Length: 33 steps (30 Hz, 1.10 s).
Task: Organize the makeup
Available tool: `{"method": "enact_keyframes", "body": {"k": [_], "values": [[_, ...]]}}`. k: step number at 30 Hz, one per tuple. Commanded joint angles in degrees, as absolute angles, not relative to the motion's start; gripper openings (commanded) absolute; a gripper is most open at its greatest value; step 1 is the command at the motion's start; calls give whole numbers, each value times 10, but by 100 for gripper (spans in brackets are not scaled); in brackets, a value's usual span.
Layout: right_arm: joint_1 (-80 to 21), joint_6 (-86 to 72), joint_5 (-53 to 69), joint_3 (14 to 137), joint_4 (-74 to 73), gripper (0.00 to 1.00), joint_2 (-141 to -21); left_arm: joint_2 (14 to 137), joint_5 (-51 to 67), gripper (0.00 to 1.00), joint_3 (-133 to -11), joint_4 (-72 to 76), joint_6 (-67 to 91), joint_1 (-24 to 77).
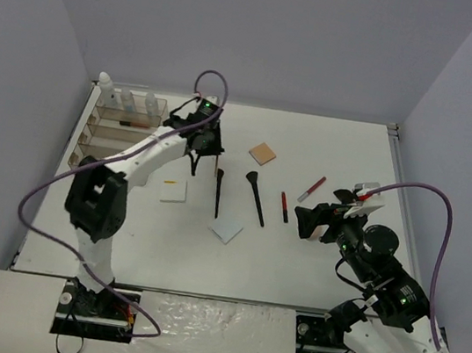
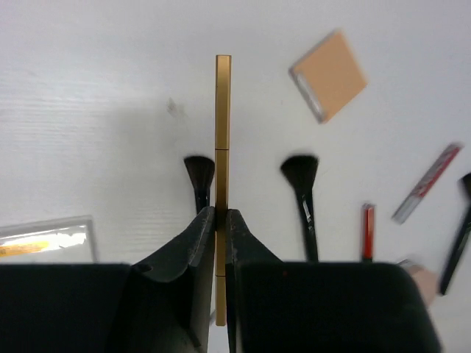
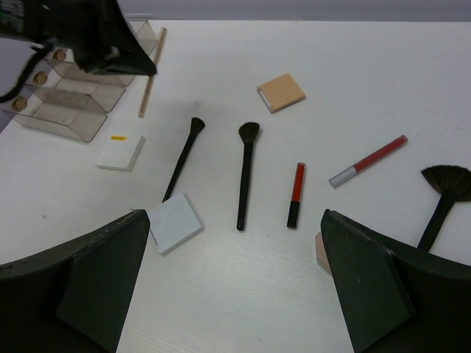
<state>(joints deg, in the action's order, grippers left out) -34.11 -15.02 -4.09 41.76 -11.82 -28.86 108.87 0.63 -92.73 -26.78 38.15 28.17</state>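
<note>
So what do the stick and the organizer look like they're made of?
The stick looks like gold-coloured metal: matte tan-gold, with straight flat edges. The organizer looks like glossy, smoky clear plastic, judging by its see-through walls.

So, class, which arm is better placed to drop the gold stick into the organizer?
Left: the left gripper is shut on the gold stick, beside the organizer; the right gripper, open, is across the table.

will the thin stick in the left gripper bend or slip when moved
Probably stiff: the stick runs straight out of the left gripper. So thin, it is likely light. With most of its length beyond the narrow grip, it might pivot or slip.
</note>
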Motion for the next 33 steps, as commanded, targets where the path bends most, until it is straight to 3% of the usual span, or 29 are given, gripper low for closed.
{"method": "enact_keyframes", "body": {"k": [1, 5, 10, 19, 33], "values": [[-341, -158, -52, 420, -85, 100, -292, 937, -19, 0, -837, -160, 516, 179], [-342, -160, -62, 416, -84, 100, -286, 867, -47, 0, -745, -123, 614, 96], [-342, -156, -65, 417, -84, 100, -278, 861, -71, 0, -719, -112, 690, 28], [-341, -155, -75, 406, -84, 100, -279, 990, -63, 0, -803, -102, 794, -57], [-341, -157, -76, 395, -84, 100, -293, 1143, -60, 0, -935, -120, 866, -81]]}}
